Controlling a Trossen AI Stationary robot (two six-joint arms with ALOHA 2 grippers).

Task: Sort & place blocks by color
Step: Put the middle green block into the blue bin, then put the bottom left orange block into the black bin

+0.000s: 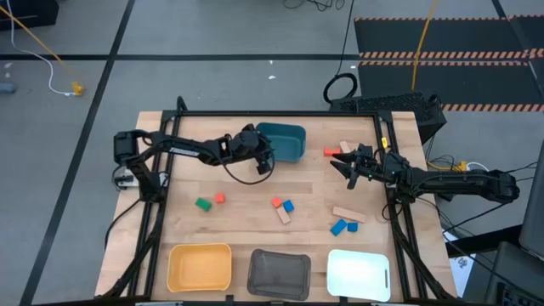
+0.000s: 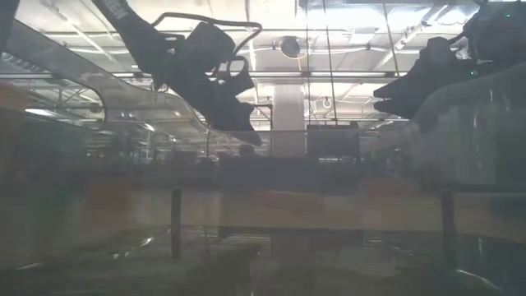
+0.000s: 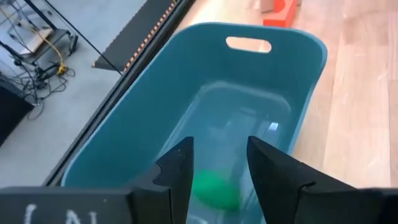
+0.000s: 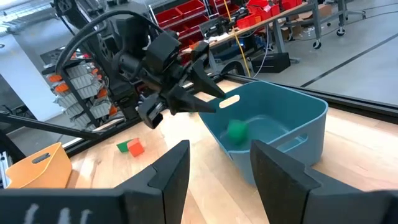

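Observation:
A teal tray (image 1: 287,136) stands at the table's far middle. One green block (image 3: 214,190) is inside it and also shows in the right wrist view (image 4: 236,130). My left gripper (image 3: 217,155) is open and empty, above the tray's near-left end (image 1: 266,163), with the green block below its fingers. My right gripper (image 1: 348,170) is open and empty above the table, right of the tray and pointing toward it. A red block (image 1: 332,151) and a tan block (image 1: 346,146) lie by its far side.
Loose blocks lie on the table: green (image 1: 202,204) and red (image 1: 219,198) at the left, red (image 1: 276,202), blue (image 1: 288,206) and tan (image 1: 283,216) in the middle, a tan bar (image 1: 348,213) and two blue (image 1: 345,226) at the right. Yellow (image 1: 201,266), grey (image 1: 279,274) and white (image 1: 359,272) trays line the near edge.

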